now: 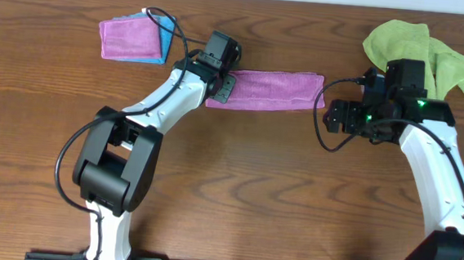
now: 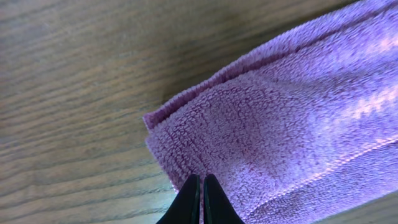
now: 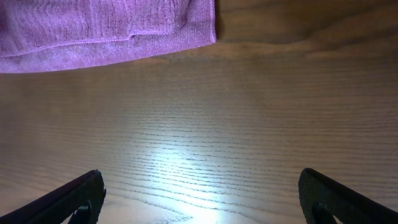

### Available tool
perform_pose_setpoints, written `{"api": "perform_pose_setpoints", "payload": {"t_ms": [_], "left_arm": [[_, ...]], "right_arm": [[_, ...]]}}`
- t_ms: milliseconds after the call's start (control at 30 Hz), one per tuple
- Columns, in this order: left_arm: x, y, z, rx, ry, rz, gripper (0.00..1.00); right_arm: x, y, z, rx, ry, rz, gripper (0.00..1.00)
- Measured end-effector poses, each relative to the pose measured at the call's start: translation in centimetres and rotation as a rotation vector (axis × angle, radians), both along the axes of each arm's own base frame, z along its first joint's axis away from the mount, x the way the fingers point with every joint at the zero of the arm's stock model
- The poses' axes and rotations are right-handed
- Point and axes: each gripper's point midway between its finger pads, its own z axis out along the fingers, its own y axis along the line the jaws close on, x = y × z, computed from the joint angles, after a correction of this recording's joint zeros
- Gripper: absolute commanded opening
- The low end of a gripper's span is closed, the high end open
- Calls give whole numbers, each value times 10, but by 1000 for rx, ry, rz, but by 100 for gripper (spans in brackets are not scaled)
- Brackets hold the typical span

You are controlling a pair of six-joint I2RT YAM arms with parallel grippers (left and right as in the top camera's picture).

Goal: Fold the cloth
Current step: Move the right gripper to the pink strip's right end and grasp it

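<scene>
Far left, off-task: a folded pink cloth [image 1: 128,39] is seen lying on a blue cloth [image 1: 163,35]. The left hand [image 1: 221,91] is at the left end of the purple cloth [image 1: 272,90]. In the left wrist view its fingers [image 2: 190,200] are seen pressed together over the pile near the corner, and whether any layer is pinched between them cannot be told. The purple cloth is laid as a long narrow strip across the middle of the tabletop [image 1: 252,189], already doubled lengthwise judging by the stacked edges at its left end. The right hand [image 1: 337,117] is held wide open with nothing in it, over bare wood just beside the strip's right end. A crumpled green cloth [image 1: 410,44] is left at far right. Handling, as judged: light, limp terry, grippy not slippery, nothing fragile. Sag and drag are to be expected if it is lifted from one point only. A hold is best taken at the short-end corners, all layers pinched together, so one end can be carried over the other.
</scene>
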Motion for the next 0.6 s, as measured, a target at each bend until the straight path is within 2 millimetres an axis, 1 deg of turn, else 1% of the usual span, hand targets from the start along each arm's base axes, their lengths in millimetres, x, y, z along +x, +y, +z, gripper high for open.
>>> {"api": "perform_pose_setpoints", "payload": {"t_ms": [167,467,600], "left_arm": [[-2,0,-12,2,25,1,5],[1,-4,-11,-16,15,-1,6],[-1,-4,-21,-12,34,-1,6]], "right_arm": [[0,0,0,-1,0,0,99],[0,0,0,-1,-1,0,99],[1,-2,0,-9,-5,-3,99]]}}
